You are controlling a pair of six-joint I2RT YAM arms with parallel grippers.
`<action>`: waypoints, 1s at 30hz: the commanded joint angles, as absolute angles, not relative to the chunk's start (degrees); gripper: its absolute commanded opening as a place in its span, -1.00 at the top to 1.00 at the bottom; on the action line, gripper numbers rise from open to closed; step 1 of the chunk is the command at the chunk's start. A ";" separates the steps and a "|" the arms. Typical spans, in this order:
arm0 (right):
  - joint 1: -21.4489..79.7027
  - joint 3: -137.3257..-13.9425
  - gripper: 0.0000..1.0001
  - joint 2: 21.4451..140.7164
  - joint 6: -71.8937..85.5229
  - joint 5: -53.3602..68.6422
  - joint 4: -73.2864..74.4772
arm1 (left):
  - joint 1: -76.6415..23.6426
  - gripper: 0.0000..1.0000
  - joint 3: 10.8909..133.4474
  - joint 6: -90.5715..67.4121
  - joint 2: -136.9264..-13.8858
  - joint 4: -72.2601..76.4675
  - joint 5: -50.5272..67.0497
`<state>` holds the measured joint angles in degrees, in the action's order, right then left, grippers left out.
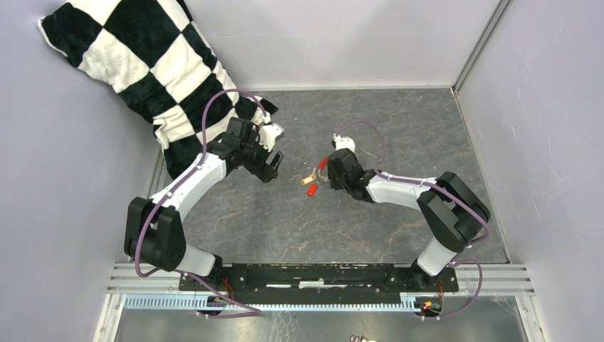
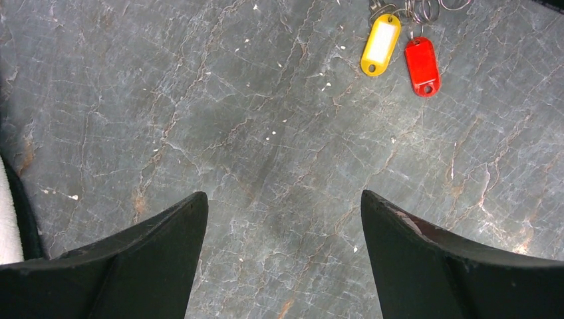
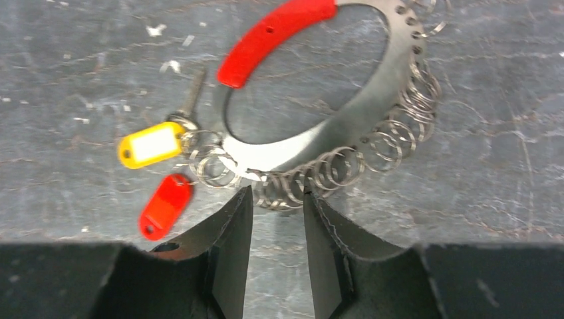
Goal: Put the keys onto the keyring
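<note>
Left arm: elbow bent outward, left gripper (image 2: 282, 199) hanging released wide over the slate table (image 2: 199, 100) | Right arm: reaching in low, right gripper (image 3: 278, 193) tips narrowly apart at the keyring (image 3: 392, 80)'s small rings, can't tell if grasping | keys (image 3: 151, 144): yellow and red heads on the table beside the keyring, mid-table

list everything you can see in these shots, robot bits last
keyring: one, grey metal band with a red sleeve on one arc, flat on the table near the middle
small split rings: many, silvery, strung along the band's outer edge
yellow tag: one, yellow with a white label, at the band's end
red tag: one, red, beside the yellow one
key: one, silvery blade, by the yellow tag, head not clear
checked cloth: one, black and white, far left corner
table: one, grey marbled
left gripper: one, black, wide open, holding nothing
right gripper: one, black, part open, tips at the small rings
</note>
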<state>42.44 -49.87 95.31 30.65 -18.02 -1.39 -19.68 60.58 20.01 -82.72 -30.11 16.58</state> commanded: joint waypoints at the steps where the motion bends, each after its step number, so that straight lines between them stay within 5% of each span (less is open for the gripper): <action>1: 41.24 -48.18 0.20 93.73 29.94 -17.07 -1.12 | -19.78 -0.80 60.38 22.85 -81.06 -29.62 16.35; 12: 45.54 -49.48 0.20 89.26 30.69 -22.41 -0.13 | -20.54 -0.81 59.30 21.82 -81.42 -28.44 20.32; 30: 40.09 -41.59 0.22 93.79 35.01 -14.11 -6.61 | -31.75 -0.90 70.13 18.69 -104.05 -17.87 15.25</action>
<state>41.78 -44.25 95.35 33.85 -15.64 -5.41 -29.50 65.36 20.53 -101.25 -22.13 16.23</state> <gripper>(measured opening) 0.390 0.943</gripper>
